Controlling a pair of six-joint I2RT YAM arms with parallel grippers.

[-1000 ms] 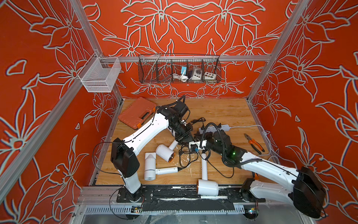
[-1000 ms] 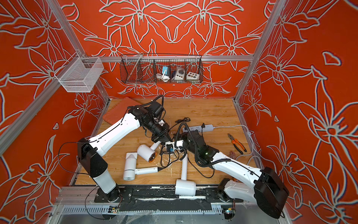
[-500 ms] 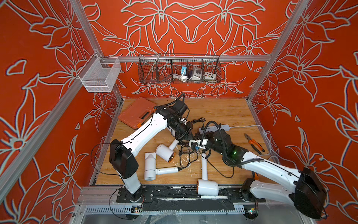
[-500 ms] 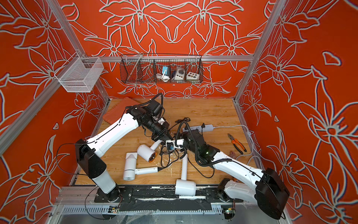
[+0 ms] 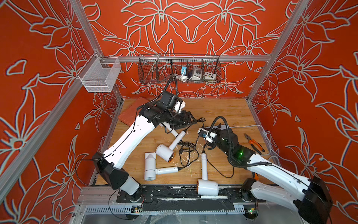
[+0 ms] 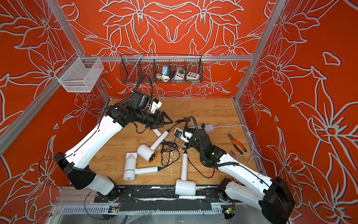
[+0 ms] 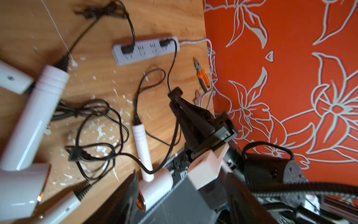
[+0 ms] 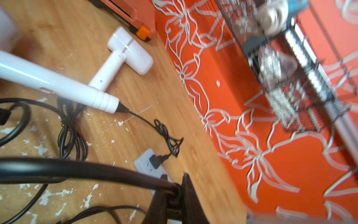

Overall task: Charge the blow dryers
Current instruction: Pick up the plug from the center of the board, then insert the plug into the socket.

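The left fingers (image 7: 126, 197) are spread wide with nothing between them and hang above the table, just off the free end of the power strip (image 7: 145, 50). A second ago they were pressed together, lower and nearer the strip. The right fingers (image 7: 184, 112) are pressed together, tips in the air above the table on the strip's near side, right beside a black cord (image 7: 172, 67) that runs from one of two plugs (image 7: 126, 49) seated in the strip. I cannot tell whether they pinch that cord.

Four white, hammer-shaped blow dryers (image 6: 146, 153) lie flat. The copper-lined dryer (image 5: 164, 152) has its handle aimed at the strip's free end. The nozzled dryer (image 5: 150, 166) lies just beyond it, farther from the strip. The front-edge dryer (image 5: 207, 187) points its handle toward the strip. The fourth dryer (image 8: 129, 54) lies well away from the strip, beside an orange case (image 8: 143, 33). Loose black cord is coiled between them.

The wooden table (image 5: 222, 108) is flecked with white chips. Orange-handled pliers (image 5: 253, 143) lie past the strip's cable end. The walls (image 5: 193, 29) are red-orange with white flower outlines, and a wire basket (image 5: 151, 75) hangs on the back wall.
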